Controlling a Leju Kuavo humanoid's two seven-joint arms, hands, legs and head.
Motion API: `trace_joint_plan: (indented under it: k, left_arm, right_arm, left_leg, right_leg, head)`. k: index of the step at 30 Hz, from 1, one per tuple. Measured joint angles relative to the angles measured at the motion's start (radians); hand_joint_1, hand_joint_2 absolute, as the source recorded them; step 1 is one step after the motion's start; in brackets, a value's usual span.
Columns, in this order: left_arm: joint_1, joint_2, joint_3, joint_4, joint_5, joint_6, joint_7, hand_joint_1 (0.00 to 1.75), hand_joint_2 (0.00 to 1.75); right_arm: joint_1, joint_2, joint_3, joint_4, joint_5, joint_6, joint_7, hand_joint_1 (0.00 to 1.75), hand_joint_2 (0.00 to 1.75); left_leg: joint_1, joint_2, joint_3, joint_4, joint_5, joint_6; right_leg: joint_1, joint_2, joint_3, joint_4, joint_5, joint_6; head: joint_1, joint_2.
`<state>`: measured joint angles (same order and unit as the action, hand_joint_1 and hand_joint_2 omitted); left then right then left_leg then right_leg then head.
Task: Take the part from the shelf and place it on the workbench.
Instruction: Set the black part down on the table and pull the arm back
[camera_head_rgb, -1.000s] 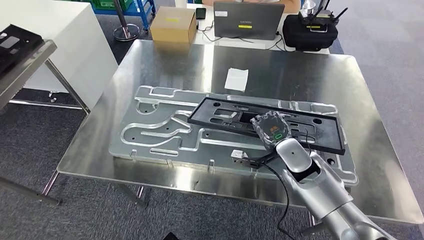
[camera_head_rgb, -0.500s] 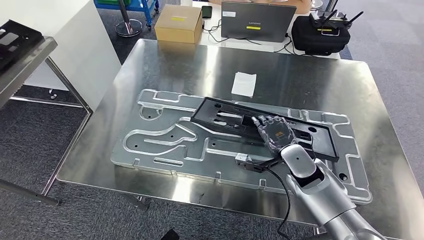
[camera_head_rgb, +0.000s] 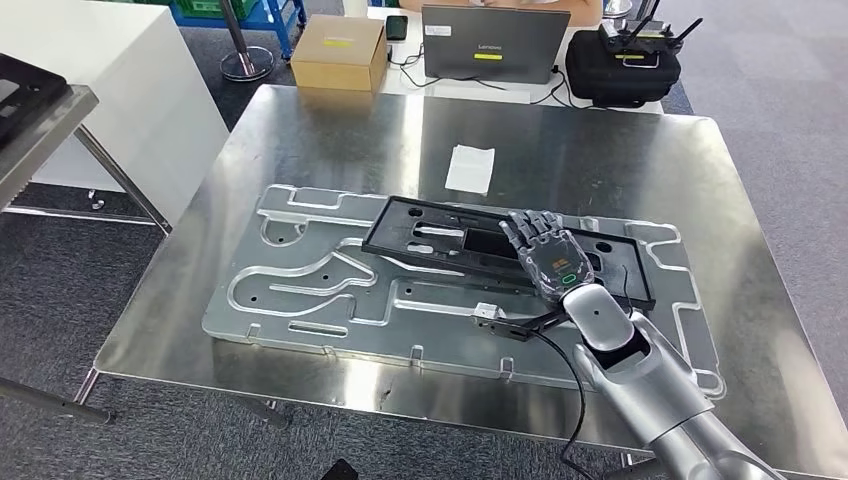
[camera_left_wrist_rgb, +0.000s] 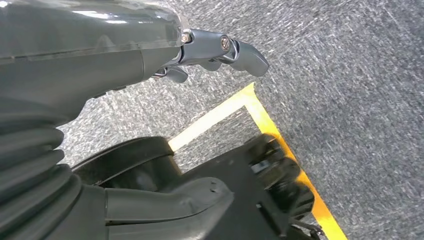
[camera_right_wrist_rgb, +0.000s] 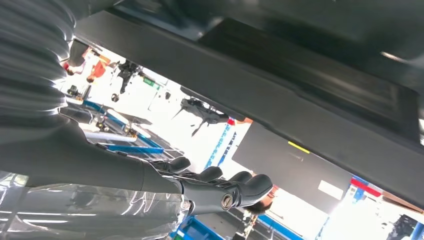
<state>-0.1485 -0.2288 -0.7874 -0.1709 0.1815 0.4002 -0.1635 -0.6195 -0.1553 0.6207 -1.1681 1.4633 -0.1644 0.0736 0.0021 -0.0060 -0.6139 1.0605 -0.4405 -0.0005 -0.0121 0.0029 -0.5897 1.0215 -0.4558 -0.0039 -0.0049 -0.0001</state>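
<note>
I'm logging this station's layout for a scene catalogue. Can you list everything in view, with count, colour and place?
Workbench: one, shiny steel, centre.
Fixture plate: one, silver, grooved, on the workbench.
Part: one, black flat frame, lying on the fixture plate.
Paper slip: one, white, on the workbench beyond the plate.
Cardboard box: one, brown, far table.
Laptop: one, grey, far table.
Black case: one, with antennas, far right.
Shelf: one, grey, far left.
Right robot hand: fingers spread, over the part.
Left robot hand: hanging above grey carpet.
</note>
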Motion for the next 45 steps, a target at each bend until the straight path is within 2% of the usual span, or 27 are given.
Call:
trace_joint_plan:
  k: [1,4,5,7,9,10,11,12,14,15,17,20,22,24,25,26,27,29,31,35,37,39,40,41,42,43,45]
  left_arm:
    - [0.000,0.000,0.000,0.000,0.000,0.000,0.000,0.00,1.75]
    - [0.000,0.000,0.000,0.000,0.000,0.000,0.000,0.00,1.75]
    - [0.000,0.000,0.000,0.000,0.000,0.000,0.000,0.00,1.75]
    - [-0.001,-0.001,0.000,0.000,-0.001,0.000,0.000,0.00,1.75]
    - [0.000,-0.001,0.000,0.000,-0.002,0.000,0.000,0.00,1.75]
    - [0.001,-0.001,0.000,0.000,-0.002,0.000,0.000,0.00,1.75]
    - [0.001,-0.001,0.000,0.000,-0.001,0.000,0.000,0.00,1.75]
    - [0.001,-0.001,0.000,0.000,-0.001,0.000,0.000,0.00,1.75]
    - [0.000,-0.001,0.000,0.000,-0.001,0.000,0.001,0.00,1.75]
    - [0.000,-0.001,0.000,0.000,-0.001,0.000,0.000,0.00,1.75]
    - [0.000,-0.002,0.000,0.000,-0.001,0.000,0.000,0.00,1.75]
    - [0.000,-0.002,0.000,0.000,-0.001,0.000,0.000,0.00,1.75]
    - [0.000,-0.002,0.000,0.000,-0.001,0.000,0.000,0.00,1.75]
    - [0.000,-0.001,0.000,0.000,-0.001,0.000,0.000,0.00,1.75]
    - [0.001,-0.001,0.000,0.000,-0.001,0.000,0.001,0.00,1.75]
    - [0.002,-0.001,0.000,0.000,-0.001,0.000,0.001,0.00,1.31]
    - [0.002,0.000,0.000,0.000,-0.001,0.000,0.001,0.00,0.87]
    - [0.001,0.000,0.000,0.000,0.000,-0.001,0.000,0.00,0.00]
    - [0.000,0.001,0.005,0.000,0.018,-0.016,-0.012,0.00,0.00]
    - [0.002,0.000,0.033,0.000,0.053,-0.050,-0.038,0.00,0.00]
    - [0.000,0.000,0.041,0.000,0.057,-0.053,-0.041,0.00,0.00]
    - [-0.001,0.000,0.046,0.000,0.058,-0.055,-0.043,0.00,0.00]
    - [0.000,0.000,0.048,0.000,0.058,-0.055,-0.043,0.00,0.00]
    - [0.000,0.001,0.049,0.000,0.058,-0.055,-0.043,0.00,0.00]
    - [0.000,0.001,0.051,0.000,0.058,-0.055,-0.043,0.00,0.00]
    - [0.000,0.001,0.053,0.000,0.059,-0.055,-0.044,0.00,0.00]
    - [-0.001,-0.001,0.058,-0.001,0.059,-0.056,-0.044,0.00,0.00]
  right_arm:
    - [0.000,0.000,0.000,0.000,0.000,0.000,0.000,0.00,1.75]
    - [0.000,0.000,0.000,0.000,0.000,0.000,0.000,0.00,1.75]
    - [0.000,0.000,-0.001,0.000,0.000,0.000,0.000,0.00,1.75]
    - [-0.001,0.000,-0.001,0.000,0.000,-0.001,0.000,0.00,1.75]
    - [0.002,-0.001,-0.001,0.002,0.000,0.000,0.000,0.00,1.75]
    - [0.004,-0.001,-0.001,0.002,0.000,0.000,0.000,0.00,1.75]
    - [0.006,-0.001,-0.001,0.003,0.000,0.000,0.000,0.00,1.75]
    - [0.006,-0.001,-0.001,0.003,0.000,0.000,0.000,0.00,1.75]
    - [0.004,-0.001,-0.002,0.002,0.000,-0.001,0.000,0.00,1.75]
    - [0.003,-0.001,-0.002,0.002,0.000,-0.001,0.000,0.00,1.75]
    - [0.002,-0.001,-0.002,0.002,0.000,-0.001,0.000,0.00,1.75]
    - [0.001,-0.001,-0.002,0.002,0.000,-0.001,0.000,0.00,1.75]
    - [0.001,-0.001,-0.002,0.001,0.000,-0.001,0.000,0.00,1.75]
    - [0.002,-0.001,-0.002,0.001,0.000,-0.001,-0.001,0.00,1.75]
    - [0.003,-0.001,-0.002,0.002,0.000,0.000,-0.001,0.00,1.75]
    - [0.004,-0.001,-0.002,0.002,0.000,0.000,-0.001,0.00,1.75]
    - [0.004,-0.001,-0.002,0.002,0.000,0.000,-0.001,0.00,1.75]
    - [0.004,-0.001,-0.002,0.002,0.000,-0.001,-0.001,0.00,1.75]
    - [0.006,-0.001,-0.005,0.001,-0.006,-0.005,0.005,0.00,1.75]
    - [0.025,-0.006,-0.022,-0.004,-0.021,-0.025,0.010,0.00,1.75]
    - [0.030,-0.011,-0.030,-0.007,-0.022,-0.028,0.011,0.00,1.75]
    - [0.034,-0.016,-0.036,-0.008,-0.023,-0.029,0.011,0.00,1.75]
    - [0.037,-0.017,-0.038,-0.008,-0.023,-0.030,0.011,0.00,1.75]
    - [0.040,-0.017,-0.040,-0.009,-0.023,-0.031,0.011,0.00,1.75]
    - [0.042,-0.018,-0.043,-0.010,-0.023,-0.032,0.011,0.00,1.75]
    - [0.042,-0.018,-0.045,-0.012,-0.023,-0.033,0.011,0.00,1.75]
    - [0.041,-0.018,-0.051,-0.017,-0.023,-0.033,0.011,0.00,1.75]
  left_leg:
    - [-0.001,0.000,0.012,-0.025,0.003,0.004]
    - [-0.002,-0.001,0.014,-0.036,0.005,0.020]
    - [0.000,-0.001,0.016,-0.041,0.008,0.027]
    - [0.003,0.000,0.018,-0.049,0.013,0.036]
    - [0.002,0.000,0.017,-0.049,0.014,0.038]
    - [0.001,-0.001,0.017,-0.048,0.013,0.039]
    - [0.000,-0.001,0.017,-0.047,0.012,0.039]
    - [0.000,-0.001,0.018,-0.046,0.011,0.039]
    - [-0.002,-0.003,0.021,-0.044,0.008,0.036]
    - [-0.004,-0.003,0.021,-0.043,0.007,0.034]
    - [-0.007,-0.003,0.020,-0.043,0.005,0.026]
    - [-0.007,-0.002,0.017,-0.035,-0.005,0.010]
    - [-0.005,-0.001,-0.013,0.039,-0.051,-0.002]
    - [-0.001,0.000,-0.076,0.176,-0.114,-0.010]
    - [0.001,0.000,-0.102,0.228,-0.129,-0.013]
    - [0.003,0.000,-0.113,0.246,-0.125,-0.015]
    - [0.004,0.000,-0.103,0.221,-0.100,-0.016]
    - [0.007,0.001,-0.041,0.088,-0.031,-0.015]
    - [0.007,0.000,0.005,-0.011,0.005,-0.007]
    - [0.003,-0.002,0.005,-0.030,0.018,0.018]
    - [0.006,0.000,-0.001,-0.039,0.029,0.034]
    - [0.004,0.000,-0.016,-0.040,0.040,0.042]
    - [0.003,0.001,-0.024,-0.040,0.046,0.043]
    - [0.001,0.001,-0.033,-0.039,0.053,0.044]
    - [-0.001,0.001,-0.041,-0.039,0.060,0.044]
    - [-0.002,0.000,-0.049,-0.039,0.067,0.043]
    - [-0.005,-0.001,-0.060,-0.039,0.082,0.040]
  right_leg:
    - [0.002,0.000,-0.001,0.002,-0.001,0.004]
    - [0.001,0.001,-0.002,0.000,-0.003,0.021]
    - [0.000,0.000,-0.006,0.012,-0.012,0.027]
    - [-0.002,-0.001,-0.043,0.092,-0.062,0.037]
    - [-0.002,-0.001,-0.109,0.227,-0.120,0.043]
    - [-0.002,-0.001,-0.132,0.270,-0.130,0.045]
    - [-0.002,-0.001,-0.138,0.276,-0.118,0.044]
    - [-0.001,-0.001,-0.123,0.240,-0.088,0.041]
    - [0.001,-0.001,-0.057,0.101,-0.018,0.030]
    - [0.004,-0.001,-0.030,0.043,0.003,0.024]
    - [0.010,-0.001,-0.009,-0.005,0.010,0.015]
    - [0.006,-0.002,-0.005,-0.016,0.016,0.001]
    - [-0.001,-0.004,0.000,-0.024,0.020,-0.008]
    - [0.000,-0.005,0.000,-0.024,0.020,-0.011]
    - [0.000,-0.005,0.000,-0.023,0.019,-0.011]
    - [0.000,-0.005,0.000,-0.021,0.018,-0.011]
    - [0.000,-0.004,0.001,-0.020,0.016,-0.010]
    - [-0.001,-0.003,0.003,-0.013,0.011,-0.005]
    - [0.002,-0.002,-0.001,-0.002,0.008,0.004]
    - [0.002,-0.002,-0.010,0.005,0.004,0.024]
    - [-0.001,-0.002,-0.030,0.062,-0.050,0.033]
    - [-0.002,-0.002,-0.076,0.187,-0.132,0.040]
    - [-0.002,-0.002,-0.094,0.243,-0.159,0.042]
    - [-0.001,-0.002,-0.098,0.271,-0.168,0.041]
    - [-0.001,-0.002,-0.081,0.259,-0.157,0.039]
    - [0.000,-0.002,-0.043,0.210,-0.133,0.034]
    - [0.007,-0.003,0.054,0.065,-0.090,0.019]
  head:
    - [0.000,0.000]
    - [0.000,0.000]
    - [0.001,0.000]
    - [0.004,0.000]
    - [0.005,0.000]
    - [0.005,0.000]
    - [0.005,0.000]
    - [0.005,0.000]
    - [0.005,0.000]
    - [0.005,0.000]
    - [0.005,0.000]
    - [0.004,0.000]
    - [0.001,0.000]
    - [-0.001,0.000]
    - [-0.001,0.000]
    - [-0.001,0.000]
    - [-0.001,0.000]
    - [-0.001,0.000]
    - [-0.001,0.000]
    - [-0.001,0.000]
    - [0.003,0.000]
    - [0.006,0.000]
    - [0.006,0.000]
    - [0.006,0.000]
    - [0.006,0.000]
    - [0.006,0.000]
    - [0.006,0.000]
